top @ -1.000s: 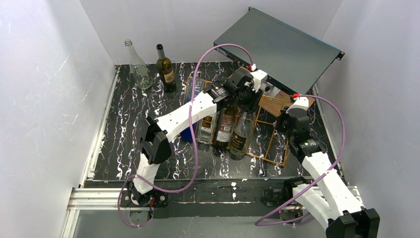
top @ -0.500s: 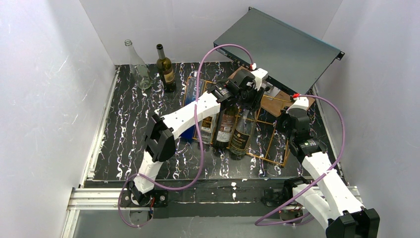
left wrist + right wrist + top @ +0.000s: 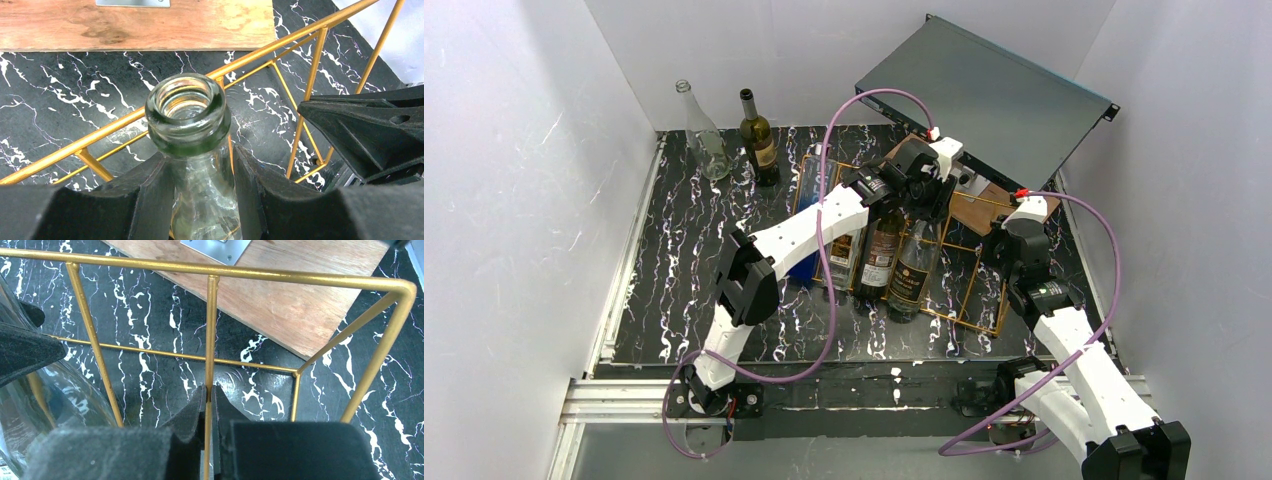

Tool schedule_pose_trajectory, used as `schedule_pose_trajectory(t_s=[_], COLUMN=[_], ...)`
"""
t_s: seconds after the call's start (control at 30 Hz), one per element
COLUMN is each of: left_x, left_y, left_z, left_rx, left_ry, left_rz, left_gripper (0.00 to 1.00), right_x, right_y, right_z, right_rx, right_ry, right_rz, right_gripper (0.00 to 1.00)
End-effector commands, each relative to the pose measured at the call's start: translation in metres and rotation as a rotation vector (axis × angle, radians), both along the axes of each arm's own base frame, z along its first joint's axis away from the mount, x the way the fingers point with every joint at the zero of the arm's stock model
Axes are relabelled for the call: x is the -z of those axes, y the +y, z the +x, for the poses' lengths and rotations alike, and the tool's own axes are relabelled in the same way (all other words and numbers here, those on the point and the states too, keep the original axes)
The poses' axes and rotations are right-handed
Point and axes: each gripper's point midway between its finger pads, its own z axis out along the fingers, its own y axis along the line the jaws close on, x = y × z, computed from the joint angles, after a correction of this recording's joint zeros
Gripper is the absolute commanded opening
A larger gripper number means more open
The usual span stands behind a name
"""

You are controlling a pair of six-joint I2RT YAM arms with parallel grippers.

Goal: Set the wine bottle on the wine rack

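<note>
Clamped with the right gripper (image 3: 207, 405) on one thin wire at the wine rack (image 3: 95, 355) right end. Grasping the wine bottle (image 3: 187, 107) neck with the left gripper (image 3: 200, 172) at the rack's far rail, body lying along a slot. Backed by a wooden board (image 3: 135, 25) just beyond the rack.

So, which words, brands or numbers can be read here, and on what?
No text is readable in any view.
Paper labels on the glass bottles lying in the orange-gold wire wine rack: too small and blurred.
Label on the upright dark green bottle at the back: too small.
Neck of the clear glass bottle in the left gripper: no marking shows.
</note>
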Motion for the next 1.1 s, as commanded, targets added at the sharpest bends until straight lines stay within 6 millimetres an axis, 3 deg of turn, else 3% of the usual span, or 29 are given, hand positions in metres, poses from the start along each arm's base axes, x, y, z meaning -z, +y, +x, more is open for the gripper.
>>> schedule_pose_trajectory(t_s=[0.0, 0.33, 0.5, 0.77, 1.07], left_x=[0.048, 0.041, 0.035, 0.011, -0.039], left_y=[0.029, 0.031, 0.028, 0.026, 0.032], left_z=[-0.014, -0.013, -0.013, -0.018, -0.024], left_rx=[0.044, 0.044, 0.052, 0.059, 0.055], left_ry=[0.066, 0.077, 0.082, 0.08, 0.028], left_rz=[0.191, 0.166, 0.146, 0.094, 0.018], left_gripper=[0.33, 0.54, 0.58, 0.65, 0.72], right_x=[0.036, 0.037, 0.037, 0.039, 0.04], right_y=[0.022, 0.022, 0.022, 0.022, 0.021], right_z=[-0.024, -0.024, -0.024, -0.024, -0.023], right_rx=[-0.119, -0.117, -0.118, -0.117, -0.115], right_ry=[0.146, 0.149, 0.148, 0.15, 0.147], right_rz=[0.04, 0.039, 0.039, 0.036, 0.031], right_gripper=[0.01, 0.01, 0.01, 0.01, 0.01])
